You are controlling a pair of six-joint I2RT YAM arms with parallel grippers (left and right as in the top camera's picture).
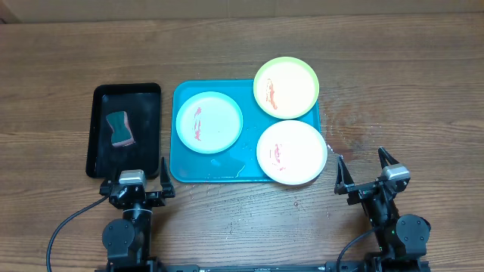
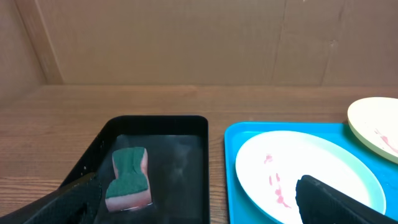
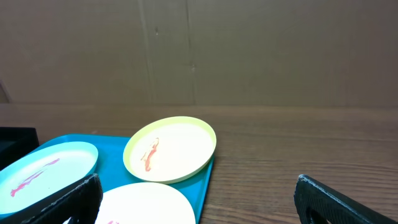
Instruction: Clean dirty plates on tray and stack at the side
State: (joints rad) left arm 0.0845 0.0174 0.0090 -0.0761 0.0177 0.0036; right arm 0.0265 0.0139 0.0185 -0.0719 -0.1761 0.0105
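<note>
The turquoise tray (image 1: 181, 162) lies mid-table with three plates on it, each with red smears. The light blue plate (image 1: 209, 122) is at its left, the yellow-green plate (image 1: 286, 87) at the back right overhanging the rim, and the white-pink plate (image 1: 292, 152) at the front right. My left gripper (image 1: 139, 186) is open and empty near the front edge, in front of the black tray. My right gripper (image 1: 365, 177) is open and empty, right of the white-pink plate. The left wrist view shows the light blue plate (image 2: 305, 174); the right wrist view shows the yellow-green plate (image 3: 171, 148).
A black tray (image 1: 102, 143) stands left of the turquoise tray and holds a green-and-pink sponge (image 1: 120, 129), also in the left wrist view (image 2: 129, 177). Drops of water lie on the table near the turquoise tray's front rim (image 1: 227, 185). Bare wood lies right of the tray.
</note>
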